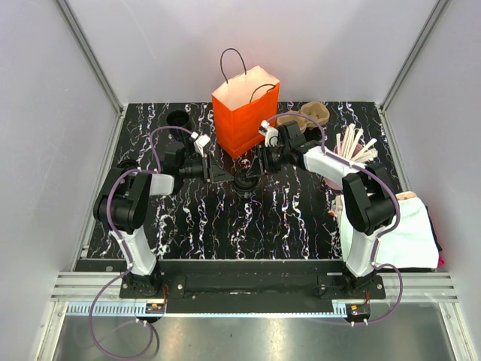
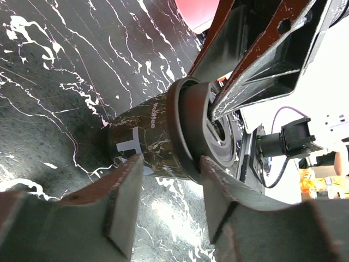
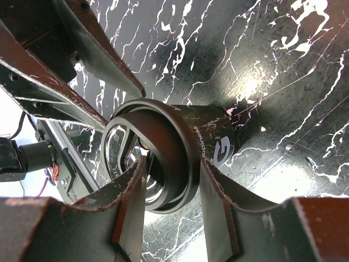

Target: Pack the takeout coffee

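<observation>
**A:** Since both arms are at the one cup, which of them has it?

**B:** By my reading, the right gripper. Its fingers are clamped on either side of the lid, so the takeout coffee sits right between its tips. The left gripper straddles the same cup from the opposite side, one finger by the body and the other by the lid's rim. I cannot tell whether it is pressing or only flanking.

**A:** How do you expect the cup to handle?

**B:** Light, I'd guess, though I can't see whether it's filled. A disposable wall will likely dent under a hard squeeze, and the glossy skin may slip. The lid is probably only pressed on, so carrying the cup by the lid risks popping it off. I'd hold the body just beneath the rim, where it should be stiffest.

**A:** And its looks?

**B:** It's small and black, shiny enough to mirror the white veins of the table. It has white lettering on its side and a round black lid with a raised edge. From overhead it stands between the two grippers' tips, with the orange paper bag just beyond them.
</observation>
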Robot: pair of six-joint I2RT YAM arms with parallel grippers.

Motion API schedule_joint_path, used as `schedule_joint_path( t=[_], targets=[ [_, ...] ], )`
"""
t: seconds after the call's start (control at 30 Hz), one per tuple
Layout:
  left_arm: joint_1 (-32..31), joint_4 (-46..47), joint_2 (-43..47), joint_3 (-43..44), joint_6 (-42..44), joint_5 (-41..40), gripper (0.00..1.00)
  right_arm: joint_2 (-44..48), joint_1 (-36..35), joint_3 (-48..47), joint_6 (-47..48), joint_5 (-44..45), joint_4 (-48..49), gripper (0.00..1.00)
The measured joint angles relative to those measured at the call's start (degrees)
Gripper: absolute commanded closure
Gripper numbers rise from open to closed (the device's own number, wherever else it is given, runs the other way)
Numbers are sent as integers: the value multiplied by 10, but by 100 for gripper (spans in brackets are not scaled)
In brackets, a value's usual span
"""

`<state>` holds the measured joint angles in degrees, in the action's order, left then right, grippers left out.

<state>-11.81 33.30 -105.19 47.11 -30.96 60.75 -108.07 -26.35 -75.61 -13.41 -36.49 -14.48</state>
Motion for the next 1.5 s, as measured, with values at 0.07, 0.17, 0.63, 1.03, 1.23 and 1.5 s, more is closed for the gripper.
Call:
schedule_joint_path(
  t=[0.07,0.17,0.63,1.03,1.23,1.5],
  targets=[
    [0,4,0,0,-7,3,64,0,0,0,0,1,1,73],
    [-3,15,0,0,-18,5,66,0,0,2,-1,5,5,75],
    [-24,21,8,0,-35,0,96,43,3,63,4,20,50,78],
    [-38,-72,24,26,23,-31,100,52,5,78,8,29,70,79],
    [-43,-123,23,49,47,-42,87,51,7,78,8,33,72,79],
    [-46,-151,23,59,72,-57,44,52,10,81,10,31,74,79]
  ],
)
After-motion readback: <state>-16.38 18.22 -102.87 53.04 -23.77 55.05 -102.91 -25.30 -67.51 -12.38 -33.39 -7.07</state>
